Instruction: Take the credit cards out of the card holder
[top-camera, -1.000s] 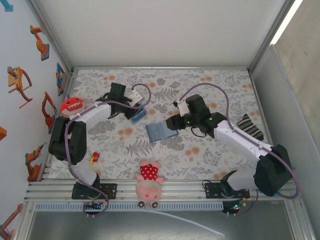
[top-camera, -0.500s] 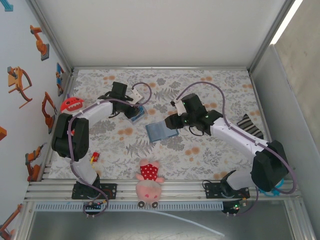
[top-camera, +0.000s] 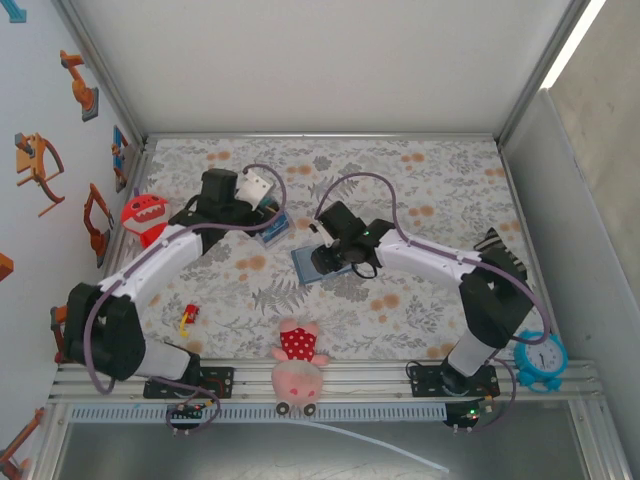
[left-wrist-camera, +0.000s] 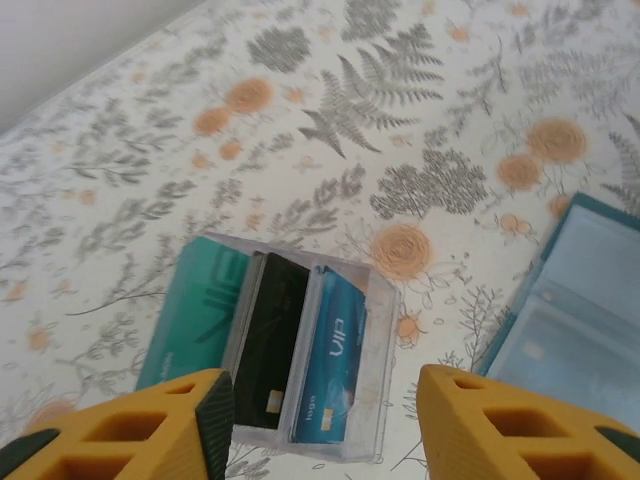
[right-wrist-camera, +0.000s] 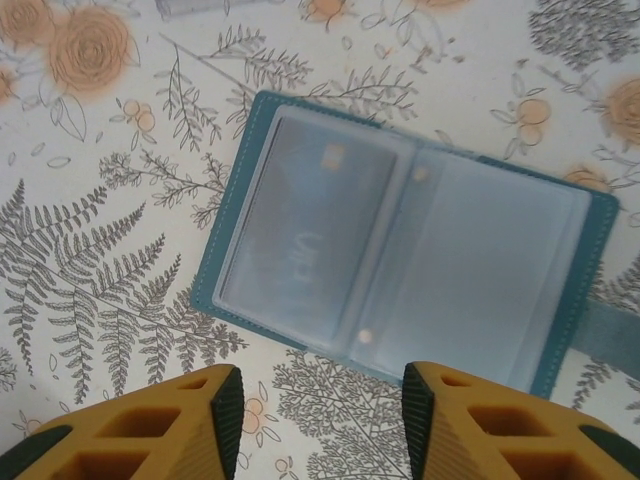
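1. Two panels of the card holder (right-wrist-camera: 400, 250) lay open flat on the table (right-wrist-camera: 100, 250), a card (right-wrist-camera: 300, 240) under one clear pocket.
2. Right pincer (right-wrist-camera: 320, 420) hung just above the card holder, spread wide, empty.
3. Left pincer (left-wrist-camera: 325, 425) gaped wide over a clear tray of cards (left-wrist-camera: 290, 360) beside the card holder.

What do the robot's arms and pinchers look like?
The left arm and right arm are white tubes with black joints and looping purple cables. The left gripper and right gripper have chunky orange-yellow fingers with black ribbed pads.
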